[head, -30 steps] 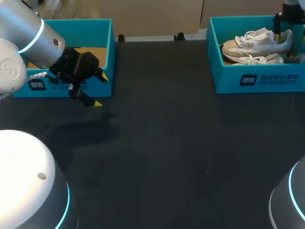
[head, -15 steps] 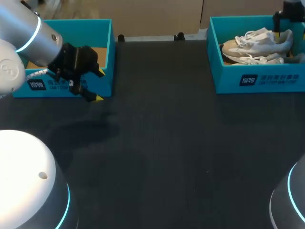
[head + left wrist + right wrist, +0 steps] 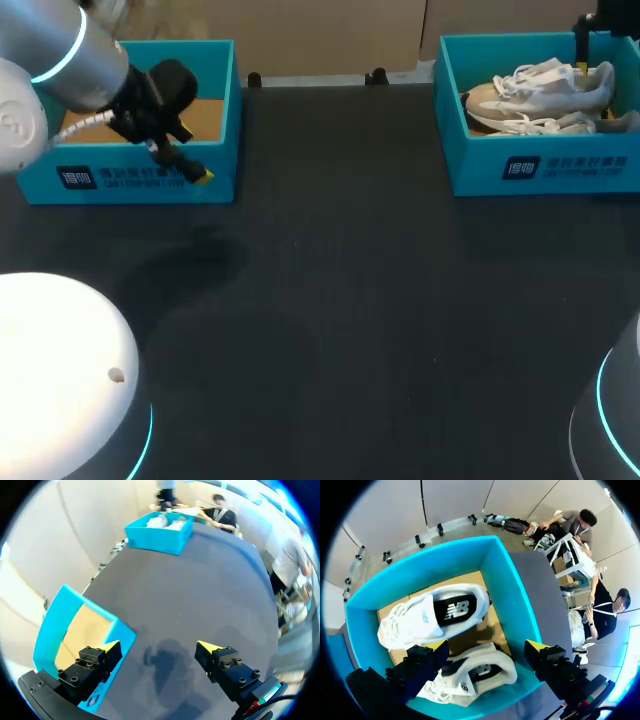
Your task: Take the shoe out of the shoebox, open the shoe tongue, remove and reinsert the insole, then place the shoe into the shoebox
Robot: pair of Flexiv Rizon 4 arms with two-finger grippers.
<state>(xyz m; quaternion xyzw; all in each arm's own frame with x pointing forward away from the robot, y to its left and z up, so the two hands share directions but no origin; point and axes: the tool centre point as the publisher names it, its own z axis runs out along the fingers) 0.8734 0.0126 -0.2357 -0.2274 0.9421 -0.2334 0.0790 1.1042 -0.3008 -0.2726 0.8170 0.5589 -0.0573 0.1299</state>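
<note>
Two white shoes lie in the blue shoebox (image 3: 540, 170) at the table's far right, one (image 3: 545, 85) behind the other (image 3: 535, 125). My right gripper (image 3: 582, 62) hangs over that box's back part. In the right wrist view it (image 3: 486, 645) is open above the shoebox (image 3: 507, 587), with one shoe (image 3: 430, 615) ahead of its fingers and the second shoe (image 3: 480, 672) under them, both showing dark insoles. My left gripper (image 3: 193, 158) is open at the front right corner of the other blue box (image 3: 130, 180). Seen from the left wrist, it (image 3: 159, 646) holds nothing.
The left blue box (image 3: 57, 625) is empty, showing its brown cardboard floor, and lies beside my left gripper's finger. The black tabletop (image 3: 340, 300) stretches between the two boxes. The shoebox with the shoes (image 3: 160, 530) appears far ahead in the left wrist view.
My left gripper has moved back and up, from in front of the left box to its front right corner. The right gripper has also moved up.
</note>
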